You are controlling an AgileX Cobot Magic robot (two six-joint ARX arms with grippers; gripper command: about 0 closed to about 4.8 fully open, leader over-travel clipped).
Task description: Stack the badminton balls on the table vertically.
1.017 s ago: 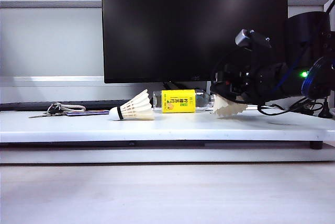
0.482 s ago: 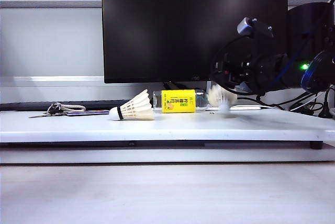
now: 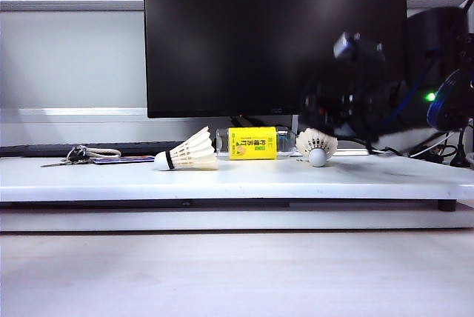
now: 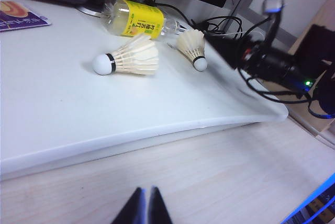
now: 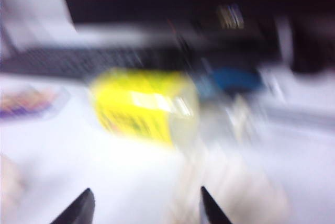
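Two badminton balls lie on the white table (image 3: 244,181). One (image 3: 187,155) (image 4: 129,58) is on its side, cork tip pointing left. The other (image 3: 317,146) (image 4: 192,47) lies by the bottle with its cork facing the exterior camera. It shows only as a pale blur (image 5: 230,187) in the right wrist view. My right gripper (image 3: 320,109) (image 5: 145,192) hovers blurred just above that second ball, open, with nothing between its fingers. My left gripper (image 4: 146,191) is shut and empty, over the wooden surface in front of the table, well away from both balls.
A clear bottle with a yellow label (image 3: 252,143) (image 4: 137,19) (image 5: 141,106) lies behind and between the balls. A black monitor (image 3: 274,35) stands at the back. Keys and a card (image 3: 89,156) lie at the far left. Cables (image 3: 415,152) trail at the right.
My right gripper opened and lifted, letting go of the ball it held. That ball dropped onto the table and settled with its cork toward the camera. The left ball has not moved.
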